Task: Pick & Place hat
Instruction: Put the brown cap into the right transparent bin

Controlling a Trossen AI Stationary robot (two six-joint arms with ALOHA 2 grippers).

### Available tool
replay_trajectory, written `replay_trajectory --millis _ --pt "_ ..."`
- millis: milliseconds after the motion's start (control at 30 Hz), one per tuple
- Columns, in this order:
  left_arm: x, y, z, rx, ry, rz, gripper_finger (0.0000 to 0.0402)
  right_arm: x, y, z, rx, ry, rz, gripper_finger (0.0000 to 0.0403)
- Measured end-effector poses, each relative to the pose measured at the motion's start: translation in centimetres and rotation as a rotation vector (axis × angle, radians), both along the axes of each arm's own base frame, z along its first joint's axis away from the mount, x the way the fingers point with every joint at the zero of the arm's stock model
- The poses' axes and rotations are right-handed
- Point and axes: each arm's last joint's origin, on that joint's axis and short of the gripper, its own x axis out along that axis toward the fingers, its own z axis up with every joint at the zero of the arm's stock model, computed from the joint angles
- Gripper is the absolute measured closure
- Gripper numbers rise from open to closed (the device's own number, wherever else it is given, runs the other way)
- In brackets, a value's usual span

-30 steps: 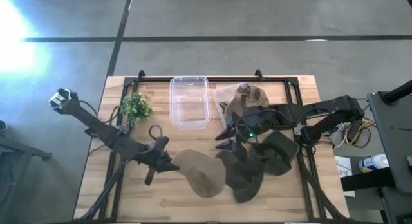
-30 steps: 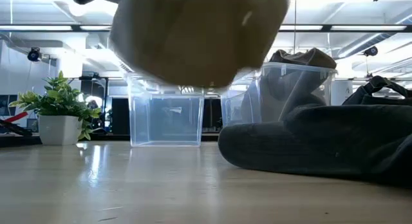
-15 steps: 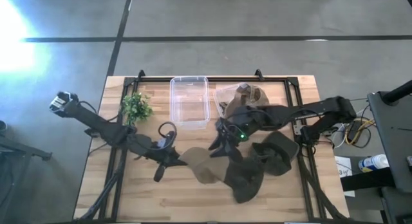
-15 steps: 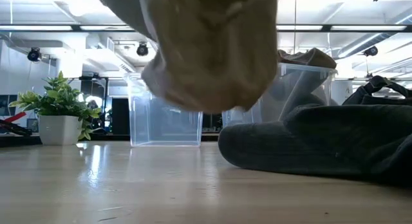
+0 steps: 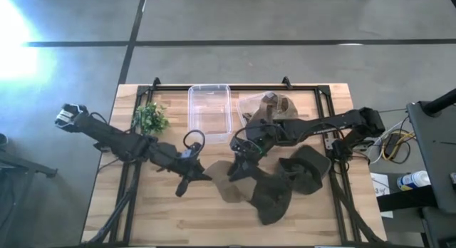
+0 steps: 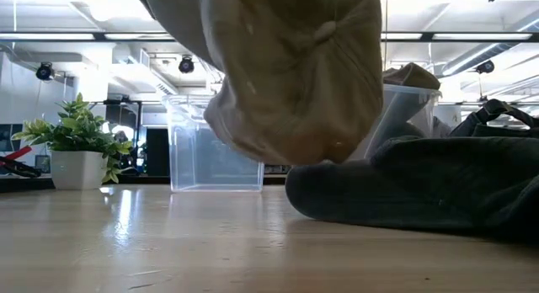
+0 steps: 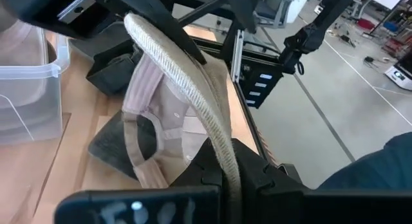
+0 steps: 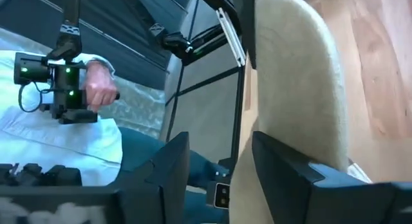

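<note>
The soft tan cloth cap (image 5: pixel 226 185) is in the air, near the middle of the wooden table (image 5: pixel 107 205), at about 6 o'clock from the empty clear plastic box (image 5: pixel 209 111). In the low view it hangs above the wood and does not touch it.

The left gripper (image 5: pixel 196 175) is squeezed tight on the cap's stiff edge, at the cap's 9 o'clock side. Its wrist view shows the brim pinched between the two dark fingers (image 7: pixel 257 176). The right gripper (image 5: pixel 239 169) is at the cap's 1 o'clock side with its fingers apart around the cap's edge. I cannot tell if it is pressing on the cap yet.

This looks like the handing-over step, one arm giving the cap to the other. Next, I think the right gripper needs to close firmly on the cap. Only then should the left one let go, or the cap may drop. The clear box looks like the place to put it.

One second ago the cap was higher above the table and spread out wider. The left gripper has moved toward 3 o'clock. The right gripper has moved toward 7 o'clock to meet it.

A pile of dark hats (image 5: pixel 274 191) lies at the cap's 3 o'clock side.
</note>
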Motion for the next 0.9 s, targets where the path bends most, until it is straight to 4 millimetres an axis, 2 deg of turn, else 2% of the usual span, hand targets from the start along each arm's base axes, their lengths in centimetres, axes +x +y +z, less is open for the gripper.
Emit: replay_trajectory --millis 133,267,333,600,767,900 --pt "-0.1 -0.1 0.0 -0.012 0.023 -0.032 0.0393 -0.2 -0.8 0.4 -0.006 -0.015 -0.020 0.0262" --pt "-0.6 -0.1 -1.1 -0.008 0.144 -0.050 0.0392 -1.2 -2.2 2.2 -0.031 -0.079 -0.086 0.0267" --pt "-0.6 -0.1 -1.1 -0.008 0.149 -0.054 0.0392 -1.6 -2.8 2.7 -0.067 -0.100 -0.126 0.0263" --pt "-0.4 -0.2 0.5 0.021 0.066 -0.077 0.0392 -1.7 -3.4 1.6 -0.106 -0.010 -0.156 0.0219" --pt "-0.4 -0.1 0.6 0.046 0.053 -0.077 0.0392 -1.1 -3.1 1.2 -0.102 -0.018 -0.143 0.0192" --pt "-0.2 0.2 0.8 0.044 0.027 -0.065 0.0392 -0.9 -2.6 0.8 -0.091 -0.009 -0.114 0.0186"
